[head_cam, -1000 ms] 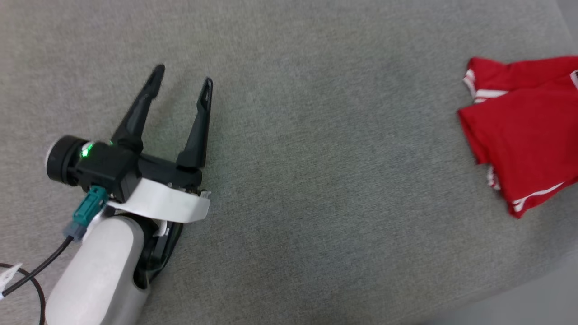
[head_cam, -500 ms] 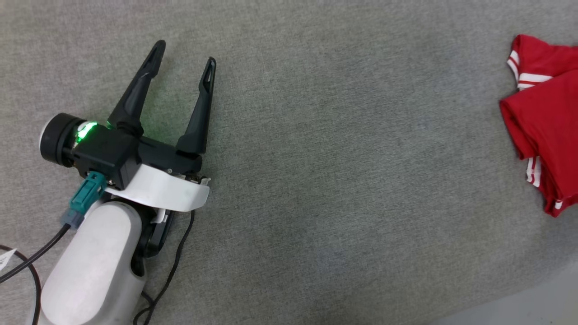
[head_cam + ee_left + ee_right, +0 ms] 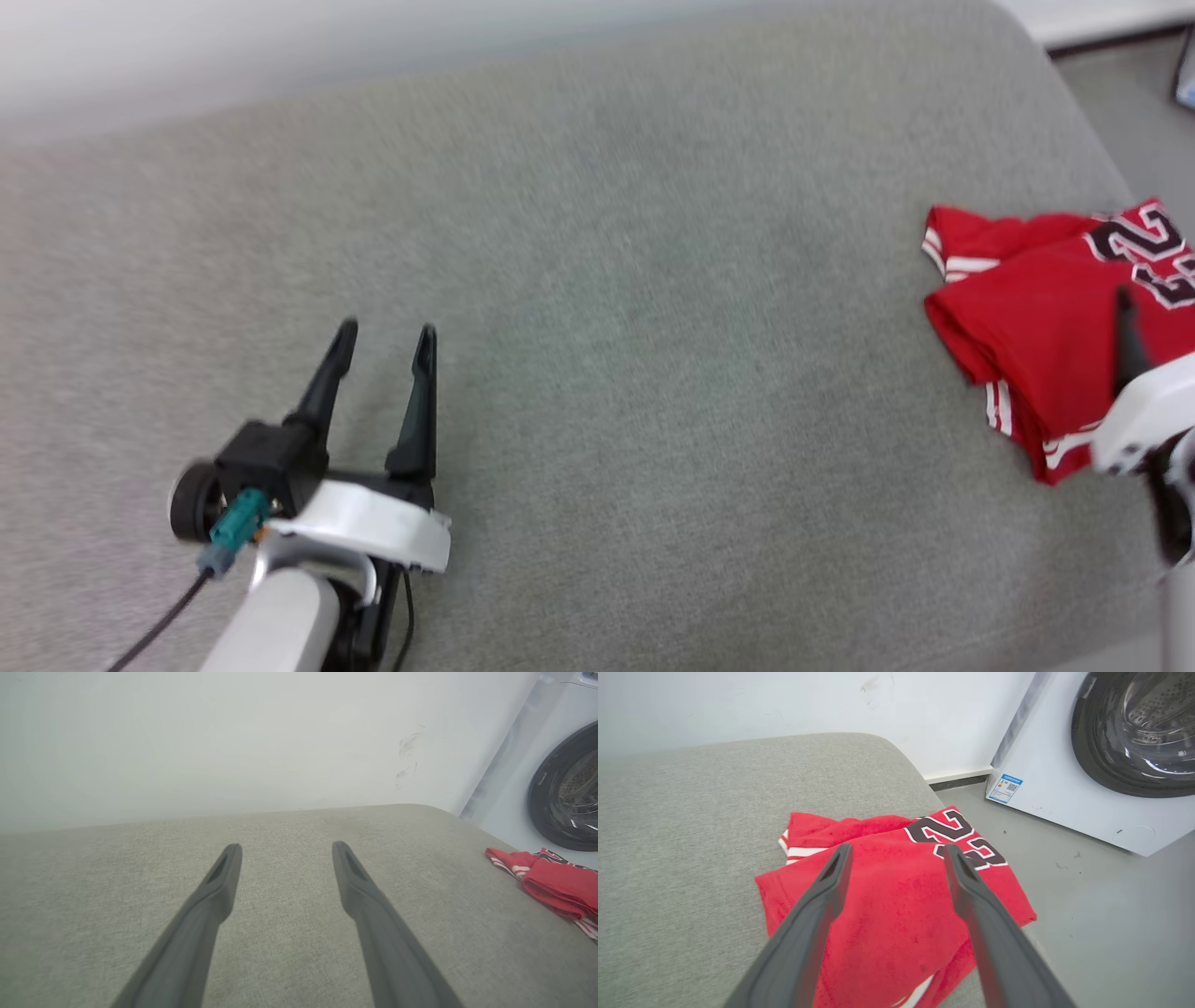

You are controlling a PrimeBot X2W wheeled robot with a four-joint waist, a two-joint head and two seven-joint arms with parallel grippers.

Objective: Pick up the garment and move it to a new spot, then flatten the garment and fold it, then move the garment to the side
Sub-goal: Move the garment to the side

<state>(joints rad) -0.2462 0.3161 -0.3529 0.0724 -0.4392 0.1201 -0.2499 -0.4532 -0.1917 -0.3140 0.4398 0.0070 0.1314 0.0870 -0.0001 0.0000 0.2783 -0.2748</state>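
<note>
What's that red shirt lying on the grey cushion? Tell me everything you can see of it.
The garment is a red sports jersey of thin, slightly mottled fabric, with white-and-red striped trim and a black, white-outlined number 23. It lies folded into a loose, wrinkled rectangle on the grey cushion, at the edge nearest the washing machine. The right pincer hangs open over it, gripping nothing.

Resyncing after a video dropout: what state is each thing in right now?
garment: folded, lying loose at the right end of the cushion, number facing up.
left pincer: open, empty, over bare cushion.
right pincer: open, empty, over the garment.
washing machine: door appears shut.
</note>
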